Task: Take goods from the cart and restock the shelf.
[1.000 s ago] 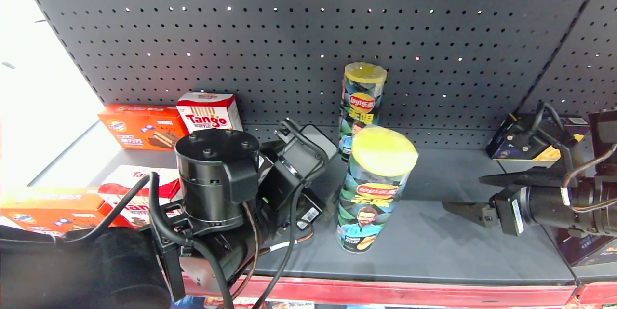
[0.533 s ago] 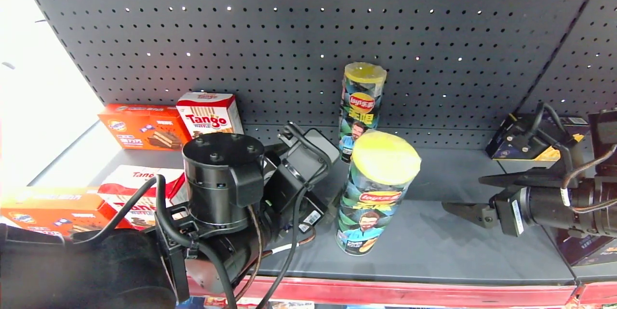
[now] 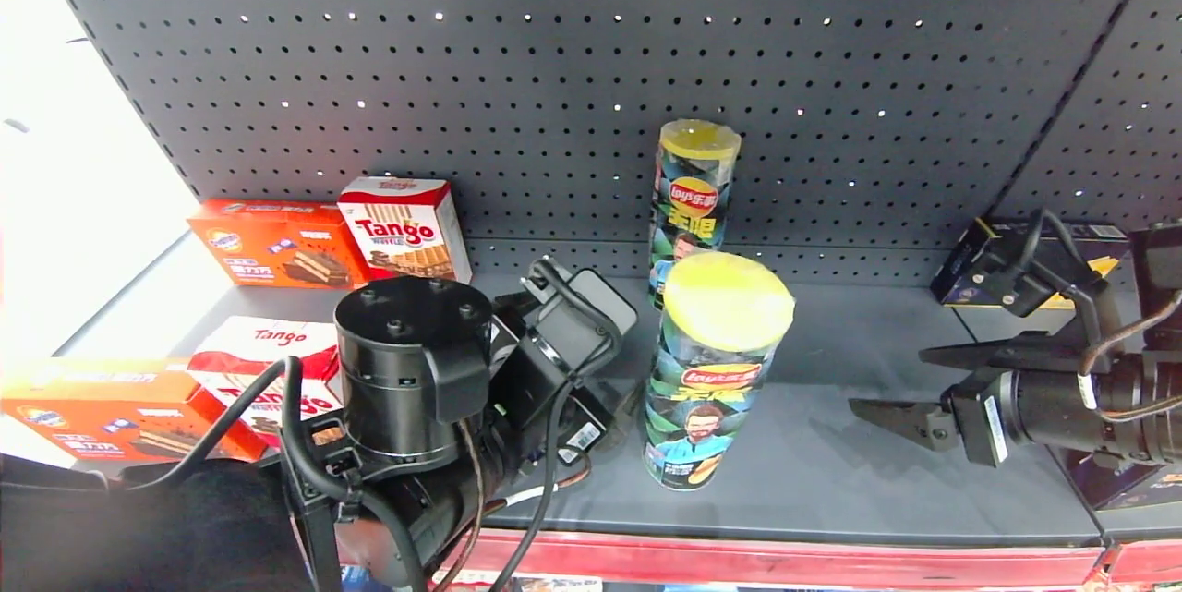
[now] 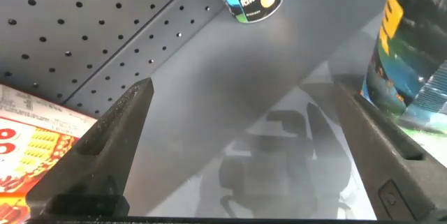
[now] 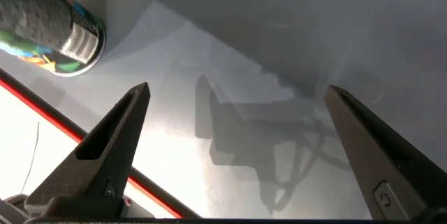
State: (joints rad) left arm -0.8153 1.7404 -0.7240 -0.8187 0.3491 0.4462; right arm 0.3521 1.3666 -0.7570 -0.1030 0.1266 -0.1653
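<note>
- Evidently the left arm, in the lower left of the frame, has drawn back toward the bottom-left corner, away from the front chip can. That can leaned a little a moment ago and now stands upright on the shelf at centre frame.
- The left tool is spread wide with nothing between its fingers. The front chip can sits just beside one finger, apparently not touching it.
- The right tool, at the right edge, is likewise spread and empty, and it has sunk slightly.
- The rear chip can stands behind the front one, against the pegboard, unmoved.
- My judgement: this can is placed and released, but nudging it further probably follows.
</note>
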